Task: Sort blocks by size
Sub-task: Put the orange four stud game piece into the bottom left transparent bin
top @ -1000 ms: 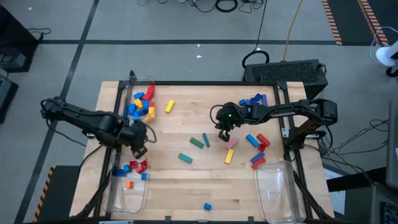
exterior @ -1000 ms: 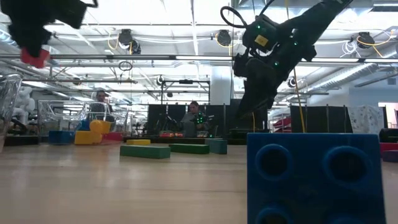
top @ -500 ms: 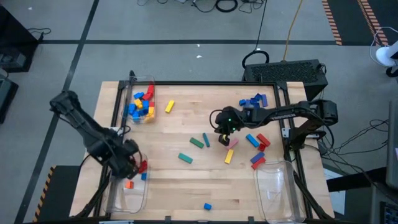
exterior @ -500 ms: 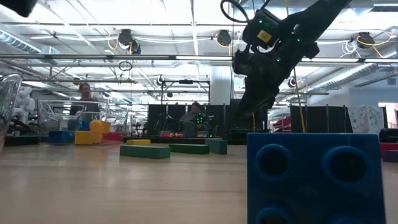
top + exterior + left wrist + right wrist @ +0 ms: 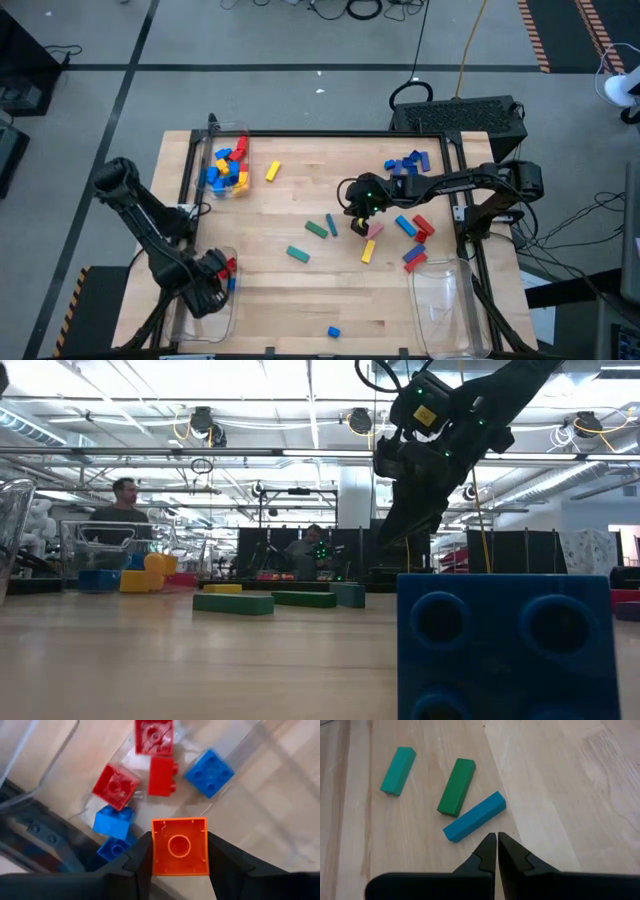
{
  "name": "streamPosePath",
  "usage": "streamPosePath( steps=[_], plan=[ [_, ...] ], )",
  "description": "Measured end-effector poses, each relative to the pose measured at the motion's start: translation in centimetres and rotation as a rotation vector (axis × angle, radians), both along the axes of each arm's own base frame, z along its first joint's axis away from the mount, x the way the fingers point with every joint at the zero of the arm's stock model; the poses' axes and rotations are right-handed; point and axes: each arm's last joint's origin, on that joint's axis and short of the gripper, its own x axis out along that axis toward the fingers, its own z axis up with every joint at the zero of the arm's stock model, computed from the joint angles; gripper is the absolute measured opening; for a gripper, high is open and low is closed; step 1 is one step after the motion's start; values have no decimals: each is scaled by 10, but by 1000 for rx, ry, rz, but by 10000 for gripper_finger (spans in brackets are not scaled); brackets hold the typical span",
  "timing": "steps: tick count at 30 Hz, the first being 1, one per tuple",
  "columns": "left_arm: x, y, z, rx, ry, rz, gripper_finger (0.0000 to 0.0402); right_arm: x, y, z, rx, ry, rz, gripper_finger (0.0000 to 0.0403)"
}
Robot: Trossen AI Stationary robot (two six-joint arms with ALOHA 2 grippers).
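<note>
Left gripper [image 5: 179,851]: clamped on one orange brick [image 5: 179,846], held above the clear bin [image 5: 45,750] at the table's near left. That bin holds three red bricks [image 5: 116,785] and three blue bricks [image 5: 209,772]. Right gripper [image 5: 497,843]: fingers closed, empty, over mid-table near three long bars [image 5: 474,816], one teal, one green, one blue.

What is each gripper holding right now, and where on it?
The left gripper clamps an orange brick by two opposite side walls, hollow underside facing the camera. The right gripper is shut on nothing.
</note>
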Motion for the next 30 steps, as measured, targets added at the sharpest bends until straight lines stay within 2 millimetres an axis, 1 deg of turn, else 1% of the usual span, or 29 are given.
streamPosePath(
  steps=[4, 13, 20, 30],
  plan=[
    [-1, 0, -4, 10, 11, -2, 153, 0, 0, 0, 0, 0, 0, 0],
    [2, 0, -4, 51, -50, -2, 153, 0, 0, 0, 0, 2, 0, 0],
    [5, -9, -17, 68, -25, -28, 153, 0, 4, 0, -2, 2, 13, 0],
    [7, -16, -30, 100, 4, -52, 154, 1, 4, 0, -5, 0, 14, 0]
  ],
)
